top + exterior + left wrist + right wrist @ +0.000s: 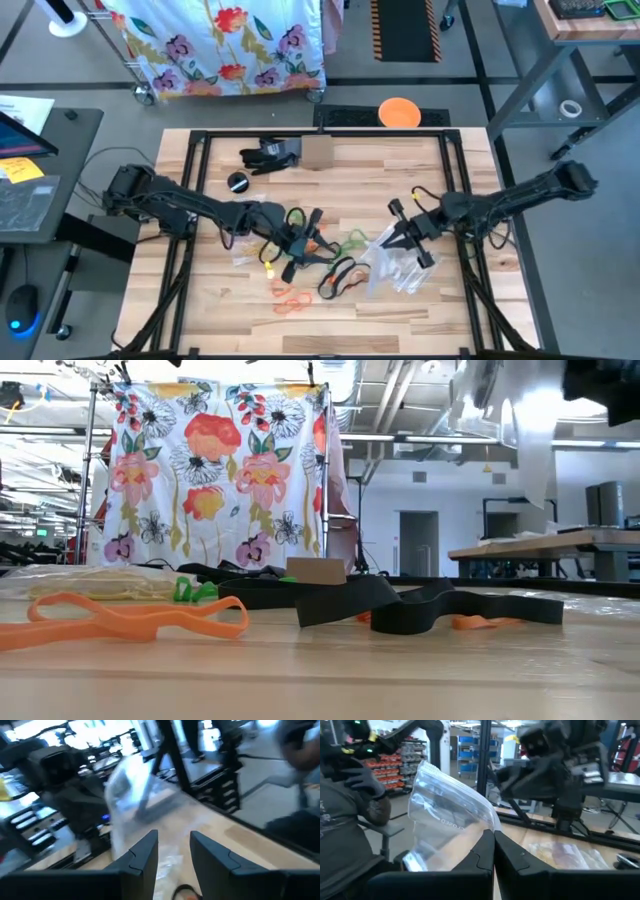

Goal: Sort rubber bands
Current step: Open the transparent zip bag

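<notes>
My right pincer (494, 851) grips a clear bag (451, 812) mid-desk; my left pincer (172, 852), narrowly open, hangs over the rubber bands (310, 270) near the desk's middle, nearer them.

We see an industrial lab or workshop: exposed ceiling ducts (400, 400), stocked shelving (470, 755), workbenches (540, 548) beyond the wooden table (330, 320).

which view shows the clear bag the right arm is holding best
The right wrist view: the bag stands pinched between the shut fingers. The high view shows it small, the left wrist view blurred.
</notes>
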You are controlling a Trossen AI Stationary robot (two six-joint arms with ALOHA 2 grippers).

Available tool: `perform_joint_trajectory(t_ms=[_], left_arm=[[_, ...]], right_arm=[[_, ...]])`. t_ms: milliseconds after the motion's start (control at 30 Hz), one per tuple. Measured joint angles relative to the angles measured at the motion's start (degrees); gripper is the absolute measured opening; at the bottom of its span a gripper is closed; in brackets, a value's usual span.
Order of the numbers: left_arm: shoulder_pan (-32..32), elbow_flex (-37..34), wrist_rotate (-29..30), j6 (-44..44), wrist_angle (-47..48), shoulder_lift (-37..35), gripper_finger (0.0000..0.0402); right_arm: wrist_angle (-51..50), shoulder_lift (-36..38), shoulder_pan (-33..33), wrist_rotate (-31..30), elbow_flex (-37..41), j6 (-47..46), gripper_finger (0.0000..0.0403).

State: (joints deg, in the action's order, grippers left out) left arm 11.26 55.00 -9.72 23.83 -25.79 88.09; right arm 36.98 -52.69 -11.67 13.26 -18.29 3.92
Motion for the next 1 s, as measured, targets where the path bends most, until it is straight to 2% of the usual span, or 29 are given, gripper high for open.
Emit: perform_joint_trajectory(t_ms=[133, 300, 400, 700, 1000], left_arm=[[0.47, 0.00, 6.78, 0.08, -5.44, 3.11, 0.0109], [0.64, 0.00, 3.61, 0.51, -8.44, 5.41, 0.0109], [0.59, 0.00, 3.12, -0.49, -8.60, 5.64, 0.0109], [0.95, 0.00, 2.00, -4.78, -5.65, 5.66, 0.0109], [2.20, 0.00, 2.15, -6.94, -4.63, 5.68, 0.0109]], right_arm=[[2.52, -4.66, 0.65, 7.20, -2.99, 1.10, 0.0000], [2.37, -10.83, 0.93, 16.31, -7.23, 1.22, 0.0000], [2.43, -14.13, 0.88, 19.38, -10.13, 2.94, 0.0000], [3.22, -19.57, 0.78, 19.86, -16.68, 7.06, 0.0000], [10.41, -19.63, -0.84, 19.83, -17.11, 8.99, 0.0000]])
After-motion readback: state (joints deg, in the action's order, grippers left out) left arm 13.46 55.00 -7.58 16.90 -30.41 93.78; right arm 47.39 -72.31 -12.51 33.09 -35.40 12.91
